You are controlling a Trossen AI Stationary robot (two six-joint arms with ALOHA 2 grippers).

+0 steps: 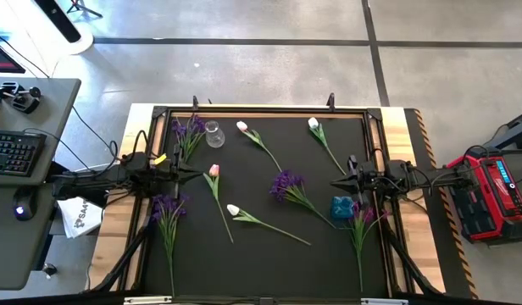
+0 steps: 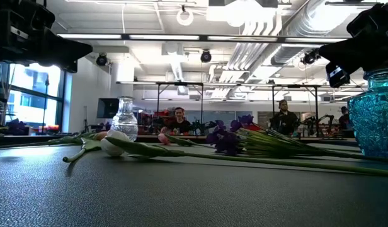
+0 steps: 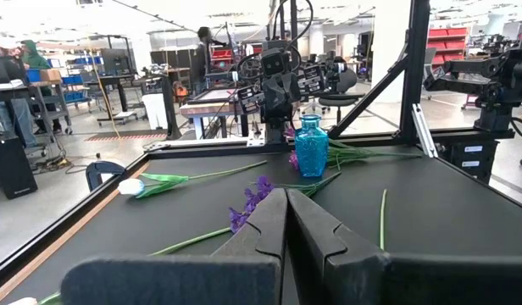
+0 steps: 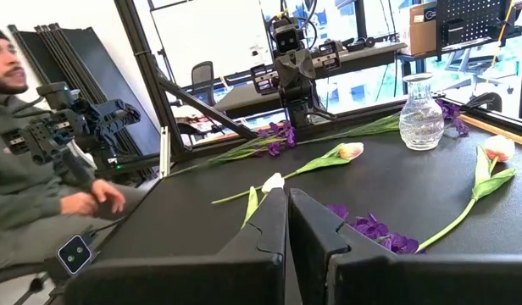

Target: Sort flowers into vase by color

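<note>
Several flowers lie flat on the black mat (image 1: 269, 254). Purple sprays lie at the far left (image 1: 189, 131), near left (image 1: 168, 210), centre (image 1: 288, 185) and near right (image 1: 360, 222). Tulips lie on their sides: a pink one (image 1: 213, 171), a white one (image 1: 233, 209), and two at the far side (image 1: 242, 127) (image 1: 313, 124). A clear glass vase (image 1: 213, 134) stands far left. A blue glass vase (image 1: 341, 206) stands at the right. My left gripper (image 1: 196, 173) is shut and empty at the left edge. My right gripper (image 1: 335, 181) is shut and empty at the right, beside the blue vase.
A black frame (image 1: 261, 112) runs round the mat. A desk with a keyboard (image 1: 11, 152) stands left of the table and a red case (image 1: 490, 191) right of it. A person (image 4: 32, 169) sits beyond the table's near side, and other people show in the room (image 2: 178, 120).
</note>
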